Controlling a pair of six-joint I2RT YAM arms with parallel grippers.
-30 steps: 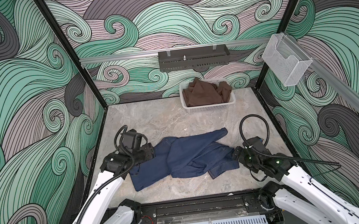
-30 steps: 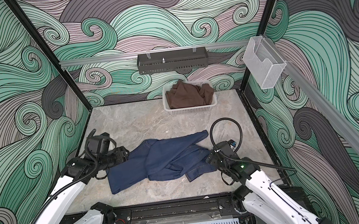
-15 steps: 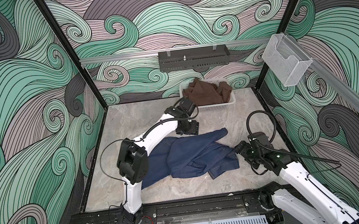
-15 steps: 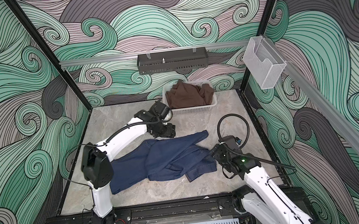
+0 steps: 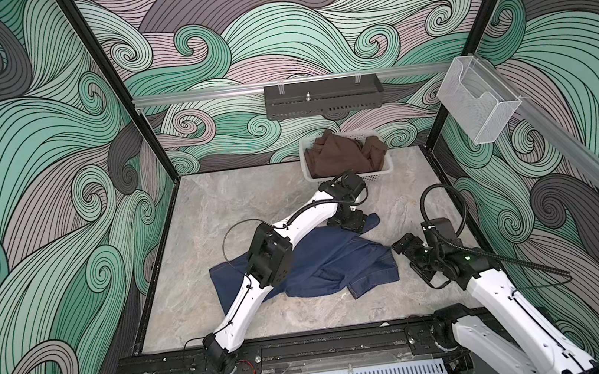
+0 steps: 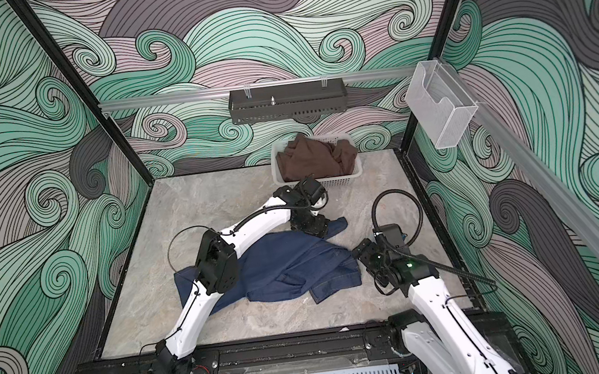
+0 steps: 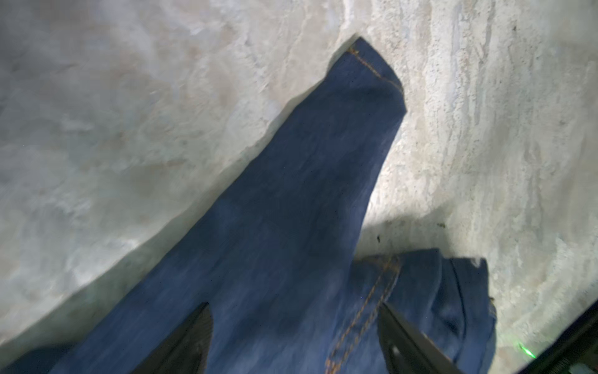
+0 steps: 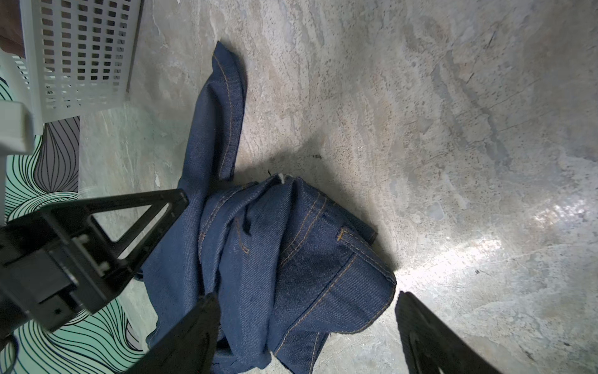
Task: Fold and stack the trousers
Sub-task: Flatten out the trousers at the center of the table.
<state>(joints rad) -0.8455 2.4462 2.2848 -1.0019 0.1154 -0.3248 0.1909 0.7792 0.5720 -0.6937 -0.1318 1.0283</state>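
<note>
Swung over from the near-left side, left hand [image 7: 293,307] hovers spread above the far leg of the trousers [image 5: 323,266]; right hand [image 8: 305,294] spread wide beside them.

White left robot arm [image 5: 305,218] was folded back by the near-left end of the dark blue denim jeans [image 5: 331,265] a second ago. It now stretches across them, with the black left gripper [image 5: 347,224] over the far leg tip near the white plastic mesh basket [image 5: 378,175]. White right robot arm [image 5: 498,299] stands steeper, and the black right gripper [image 5: 410,260] has shifted slightly rightward.
</note>
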